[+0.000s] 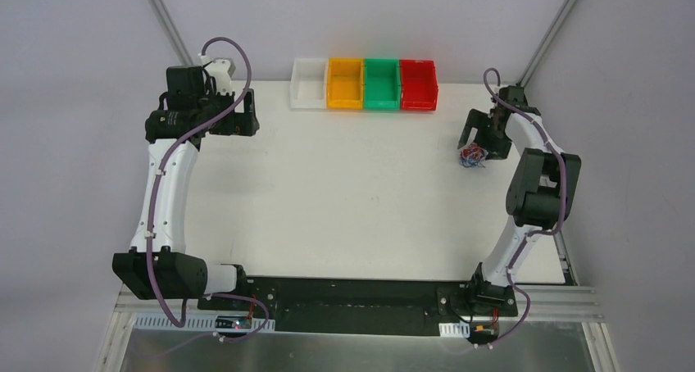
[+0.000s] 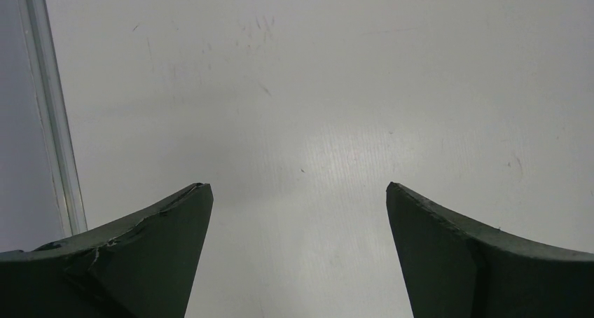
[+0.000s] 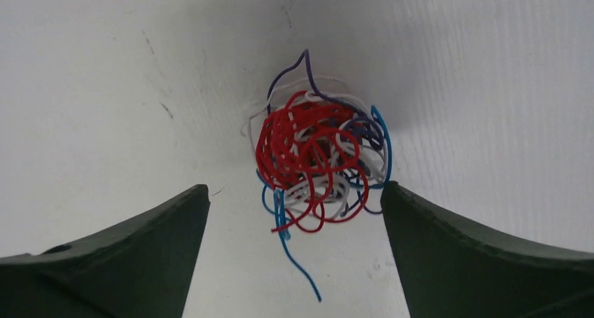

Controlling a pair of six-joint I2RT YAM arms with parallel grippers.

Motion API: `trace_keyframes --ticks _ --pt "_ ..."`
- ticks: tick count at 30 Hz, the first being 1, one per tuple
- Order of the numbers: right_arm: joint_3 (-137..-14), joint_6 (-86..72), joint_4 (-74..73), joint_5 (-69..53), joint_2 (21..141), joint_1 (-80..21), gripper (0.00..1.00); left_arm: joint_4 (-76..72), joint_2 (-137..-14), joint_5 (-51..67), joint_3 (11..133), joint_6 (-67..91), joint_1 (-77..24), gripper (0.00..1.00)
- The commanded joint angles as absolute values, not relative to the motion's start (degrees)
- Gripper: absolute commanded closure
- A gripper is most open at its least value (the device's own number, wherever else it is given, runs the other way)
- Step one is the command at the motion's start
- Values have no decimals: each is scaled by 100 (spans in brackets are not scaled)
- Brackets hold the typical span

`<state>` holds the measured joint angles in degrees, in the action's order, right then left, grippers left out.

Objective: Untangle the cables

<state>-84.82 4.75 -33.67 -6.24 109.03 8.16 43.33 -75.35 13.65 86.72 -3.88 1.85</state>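
Cables [image 3: 319,157] lie in one tight knot on the white table [image 1: 344,200], near its far right corner; in the overhead view the bundle [image 1: 471,155] sits just beside the right gripper [image 1: 478,141]. Red loops fill the middle of the knot, with white, blue and dark purple strands around them.

In the right wrist view the right gripper [image 3: 294,186] has its fingers spread wide and holds nothing. The knot sits in the gap between the two tips and just beyond them. It lies nearer the finger on the right of that view, where a blue loop comes close to the tip; whether it touches cannot be told. One blue strand trails out of the knot toward the camera, down the middle of the gap. A purple strand sticks out on the far side.

The cables lie near the table's right edge, with much bare surface stretching left toward the centre. Four bins stand side by side along the far edge: white bin [image 1: 309,83], orange bin [image 1: 344,83], green bin [image 1: 381,83] and red bin [image 1: 419,83], well apart from the knot.

The left gripper [image 1: 251,112] is at the far left, its fingers equally wide apart [image 2: 299,185] over bare table, with a metal rail [image 2: 52,122] along its left side.
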Motion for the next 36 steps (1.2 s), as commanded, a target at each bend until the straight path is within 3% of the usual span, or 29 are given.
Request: trace_keyframes --ticks 1,6,8,10,14,19,30,36 --pt "-8840 546 -3313 -747 11193 844 14 4087 -7359 1825 8526 -879 149 0" --pt "-8762 398 -3518 -1950 11099 818 65 4131 -7064 2346 8069 -877 155 0" --pt "-8387 345 -3495 -2727 10740 707 77 4095 -6926 3027 7800 -665 150 0" --pt "-8000 432 -3489 -3408 10259 420 82 3900 -6828 3978 7410 -259 154 0" --pt "-7442 669 -3486 -4717 9178 -367 83 2974 -6716 5485 6530 986 -76 1" --pt "-7253 777 -3578 -5593 8423 -1137 94 2379 -6587 5730 6006 1299 -847 8" --pt "-8012 1828 -4994 -6410 8470 -2441 91 914 -7093 5488 5673 1725 -2303 8" --pt "-8171 2236 -5407 -6318 8602 -2975 91 62 -7555 5569 5705 2090 -2949 2"
